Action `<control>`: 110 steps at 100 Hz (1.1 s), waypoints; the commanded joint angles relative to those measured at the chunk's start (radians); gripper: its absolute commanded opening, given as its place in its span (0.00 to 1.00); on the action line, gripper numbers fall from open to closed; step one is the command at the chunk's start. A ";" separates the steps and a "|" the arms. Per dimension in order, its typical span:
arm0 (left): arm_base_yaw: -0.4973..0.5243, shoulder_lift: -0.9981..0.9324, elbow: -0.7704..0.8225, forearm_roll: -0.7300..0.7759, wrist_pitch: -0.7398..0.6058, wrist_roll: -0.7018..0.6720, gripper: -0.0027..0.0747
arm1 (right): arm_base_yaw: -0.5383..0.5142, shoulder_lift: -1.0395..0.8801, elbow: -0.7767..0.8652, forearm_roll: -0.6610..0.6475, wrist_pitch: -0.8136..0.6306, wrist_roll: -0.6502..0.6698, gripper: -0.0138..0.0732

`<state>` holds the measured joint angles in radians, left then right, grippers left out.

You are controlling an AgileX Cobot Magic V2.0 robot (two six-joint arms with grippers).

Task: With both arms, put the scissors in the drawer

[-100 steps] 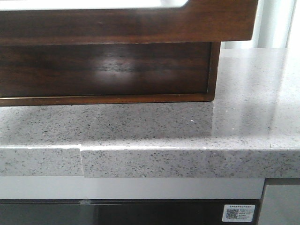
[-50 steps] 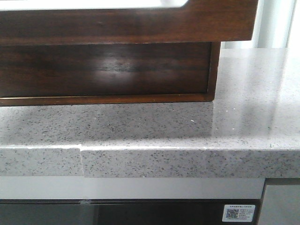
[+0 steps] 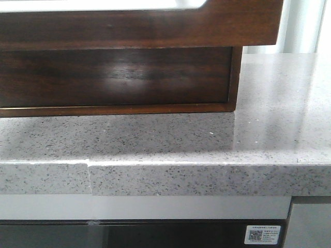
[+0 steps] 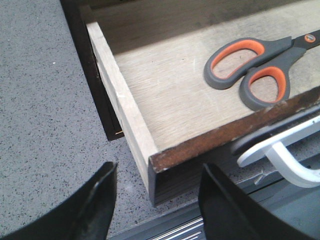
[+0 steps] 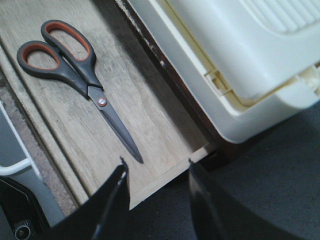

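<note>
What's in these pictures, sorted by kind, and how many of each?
Orange-and-grey-handled scissors: 1, lying in the drawer
Pulled-out dark brown wooden drawer with pale floor: 1
Black robot grippers: 2, left and right, both open and empty
Cream plastic bin: 1
Total: 5

Front view: we see drawer (image 3: 139, 23) only as front panel, cut at top and left edges; inside hidden, scissors and both end effectors out of frame. Left wrist view: scissors (image 4: 255, 65) blades cut by edge. Right wrist view: pale plastic object (image 5: 240, 55) cropped, identity unclear to us.
</note>
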<state>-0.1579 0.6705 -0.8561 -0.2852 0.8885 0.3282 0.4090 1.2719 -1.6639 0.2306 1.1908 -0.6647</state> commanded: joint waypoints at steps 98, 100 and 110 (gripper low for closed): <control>-0.009 0.007 -0.032 -0.029 -0.069 -0.004 0.12 | -0.318 -0.601 0.932 0.212 -0.646 0.271 0.08; -0.009 0.007 -0.032 -0.029 -0.069 -0.004 0.09 | -0.318 -0.601 0.932 0.212 -0.646 0.271 0.08; -0.009 0.007 -0.032 -0.032 -0.036 -0.010 0.01 | -0.318 -0.599 0.932 0.214 -0.634 0.271 0.08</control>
<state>-0.1605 0.6705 -0.8561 -0.2889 0.9045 0.3282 0.0963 0.6752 -0.7090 0.4198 0.6156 -0.3967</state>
